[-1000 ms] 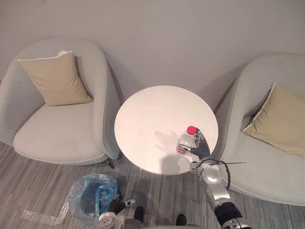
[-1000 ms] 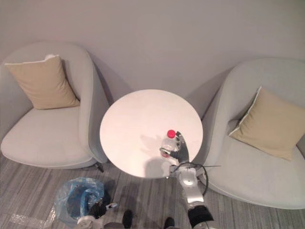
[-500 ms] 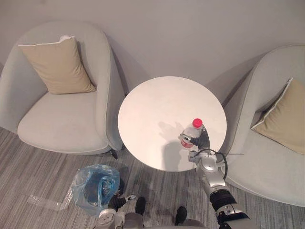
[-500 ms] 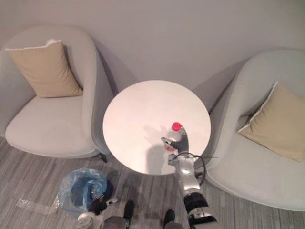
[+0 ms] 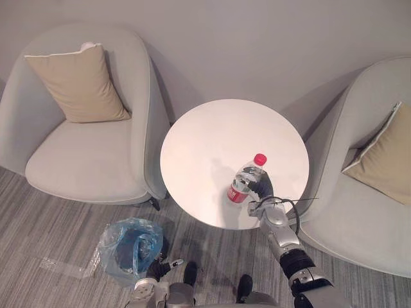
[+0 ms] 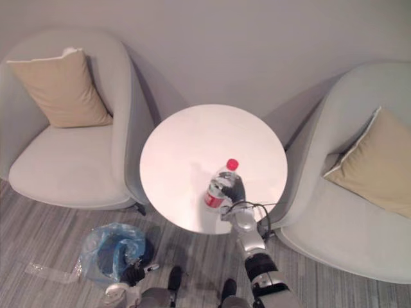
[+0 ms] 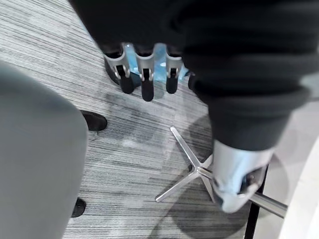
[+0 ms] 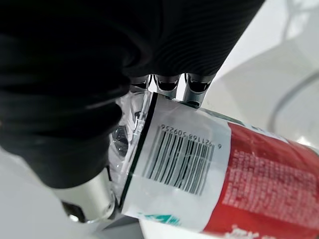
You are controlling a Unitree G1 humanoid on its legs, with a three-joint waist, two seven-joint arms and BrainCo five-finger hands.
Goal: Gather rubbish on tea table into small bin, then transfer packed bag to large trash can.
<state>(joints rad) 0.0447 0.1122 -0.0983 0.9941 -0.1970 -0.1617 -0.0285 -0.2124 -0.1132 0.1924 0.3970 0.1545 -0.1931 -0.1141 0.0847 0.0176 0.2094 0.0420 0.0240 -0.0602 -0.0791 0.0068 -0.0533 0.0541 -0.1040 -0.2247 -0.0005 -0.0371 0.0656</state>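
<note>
A clear plastic bottle [image 5: 245, 180] with a red cap and red label hangs tilted above the near right part of the round white tea table [image 5: 209, 138]. My right hand [image 5: 264, 188] is shut on it, fingers [image 8: 167, 82] curled round its labelled body [image 8: 199, 164]. The small bin lined with a blue bag [image 5: 128, 246] stands on the floor to the near left of the table. My left hand [image 5: 158, 270] hangs low beside that bin, its fingers [image 7: 144, 79] straight and relaxed just in front of the blue bag [image 7: 160, 54].
A grey armchair [image 5: 83, 160] with a tan cushion [image 5: 76, 83] stands left of the table, another armchair [image 5: 359, 199] right of it. The table's metal foot [image 7: 192, 172] spreads on the striped carpet. A strip of clear plastic [image 5: 61, 267] lies left of the bin.
The camera has shifted. My right hand has closed round the bottle, raised it off the table and tipped it, base toward the left. The left hand stays by the bin.
</note>
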